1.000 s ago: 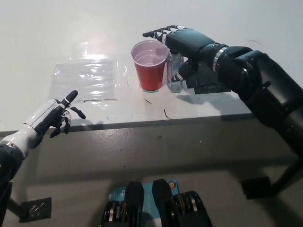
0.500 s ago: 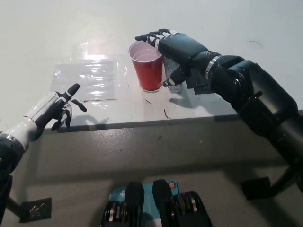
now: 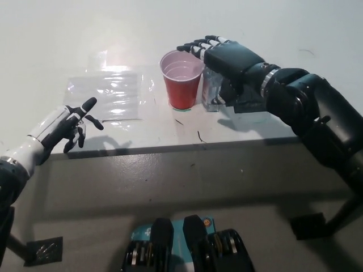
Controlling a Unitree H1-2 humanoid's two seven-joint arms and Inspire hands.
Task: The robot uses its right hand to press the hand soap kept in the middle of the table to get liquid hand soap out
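The white left hand (image 3: pixel 61 126) rests spread at the counter's (image 3: pixel 255 127) near edge, well apart. The black right hand (image 3: pixel 226 55), fingers extended and holding nothing, hovers directly over the upright clear soap bottle (image 3: pixel 211 90), just right of the red plastic cup (image 3: pixel 182 79).

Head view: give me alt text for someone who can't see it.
The robot's black right hand lies flat, fingers extended, over a clear plastic soap bottle beside a red plastic cup on the white table. The white left hand rests open at the table's near left edge, beside a clear plastic sheet.
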